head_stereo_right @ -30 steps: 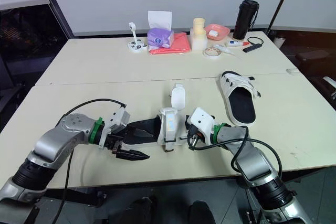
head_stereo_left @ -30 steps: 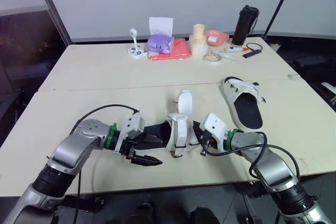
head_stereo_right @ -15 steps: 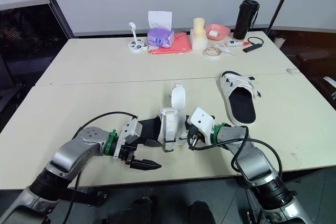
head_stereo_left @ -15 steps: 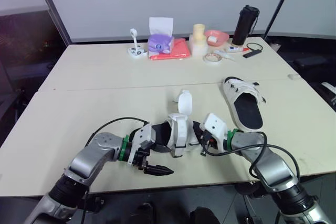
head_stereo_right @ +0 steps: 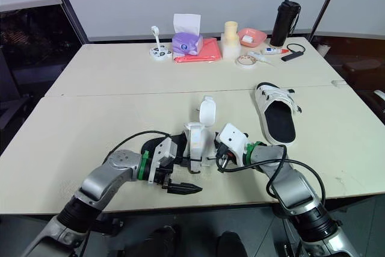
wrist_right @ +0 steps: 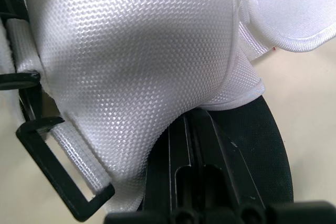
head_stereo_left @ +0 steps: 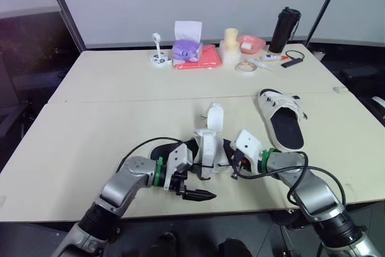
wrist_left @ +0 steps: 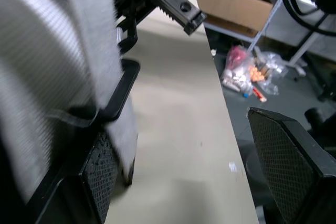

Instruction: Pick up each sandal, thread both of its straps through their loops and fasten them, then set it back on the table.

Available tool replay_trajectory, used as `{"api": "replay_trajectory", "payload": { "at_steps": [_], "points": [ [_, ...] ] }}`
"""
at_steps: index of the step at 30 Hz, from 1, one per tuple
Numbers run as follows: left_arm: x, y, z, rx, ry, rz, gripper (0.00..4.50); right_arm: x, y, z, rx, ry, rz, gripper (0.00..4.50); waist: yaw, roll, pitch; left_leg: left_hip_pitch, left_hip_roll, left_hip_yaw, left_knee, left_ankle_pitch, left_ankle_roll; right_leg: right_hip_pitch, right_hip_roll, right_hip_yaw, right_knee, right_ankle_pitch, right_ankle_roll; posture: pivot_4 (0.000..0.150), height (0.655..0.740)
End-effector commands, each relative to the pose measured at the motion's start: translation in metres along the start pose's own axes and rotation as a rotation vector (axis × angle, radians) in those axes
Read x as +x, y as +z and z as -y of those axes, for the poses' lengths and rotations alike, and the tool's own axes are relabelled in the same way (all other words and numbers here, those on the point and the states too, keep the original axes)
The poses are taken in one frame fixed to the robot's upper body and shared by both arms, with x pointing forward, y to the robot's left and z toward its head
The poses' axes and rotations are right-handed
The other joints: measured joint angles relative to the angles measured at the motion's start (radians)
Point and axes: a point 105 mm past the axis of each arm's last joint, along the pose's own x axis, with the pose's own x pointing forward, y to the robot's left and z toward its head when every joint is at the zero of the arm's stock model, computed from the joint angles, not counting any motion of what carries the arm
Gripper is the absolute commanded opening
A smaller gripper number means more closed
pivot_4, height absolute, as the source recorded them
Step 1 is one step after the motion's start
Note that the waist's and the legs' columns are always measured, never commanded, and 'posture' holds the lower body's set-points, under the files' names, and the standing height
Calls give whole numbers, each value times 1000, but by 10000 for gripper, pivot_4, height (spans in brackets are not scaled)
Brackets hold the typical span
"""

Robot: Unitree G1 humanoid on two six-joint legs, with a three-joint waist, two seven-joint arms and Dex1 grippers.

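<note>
Your left gripper [wrist_left: 184, 140] stands wide open, holding nothing, beside the loose strap [wrist_left: 97, 45] of the near sandal [head_stereo_left: 207, 147]. Your right gripper [head_stereo_left: 233, 166] is shut and tucked into that sandal's opening.

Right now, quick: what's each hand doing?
Left hand: open, nothing gripped.
Right hand: shut, tucked into the near sandal.

I see the near sandal [head_stereo_left: 206, 146] close to the front edge of the table [head_stereo_left: 102, 118], black sole, white straps loose, one flap standing upright; the second sandal [head_stereo_left: 281, 120] lies flat to its right, sole down, well apart.
</note>
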Motion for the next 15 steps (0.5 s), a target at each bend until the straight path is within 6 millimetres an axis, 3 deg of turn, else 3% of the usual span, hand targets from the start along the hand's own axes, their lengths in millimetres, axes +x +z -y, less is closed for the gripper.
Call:
{"api": "replay_trajectory", "payload": {
  "at_steps": [1,6,7,15],
  "points": [
    [-2,5,-9,12,54,10,29193,5,-6,-19,20,70,-22,0,0,0,0,0,0,0,0,0,0,0,0,0,0,0,0,1500,7400],
    [-5,6,-8,10,58,13,2711,5,-7,-20,24,69,-22,0,-3,0,0,-1,0,0,-1,0,0,-1,0,0,0,1,2,1500,7400],
    [-7,5,-6,7,48,3,521,5,-7,-20,24,70,-22,0,-4,0,0,-1,0,0,-1,0,0,-1,0,0,0,1,2,1500,7400],
    [-33,13,42,-118,-208,-31,521,5,-7,-20,17,72,-23,0,-9,0,0,-1,1,1,-3,-1,-1,-3,1,0,0,0,1,1500,7400]
  ]
}}
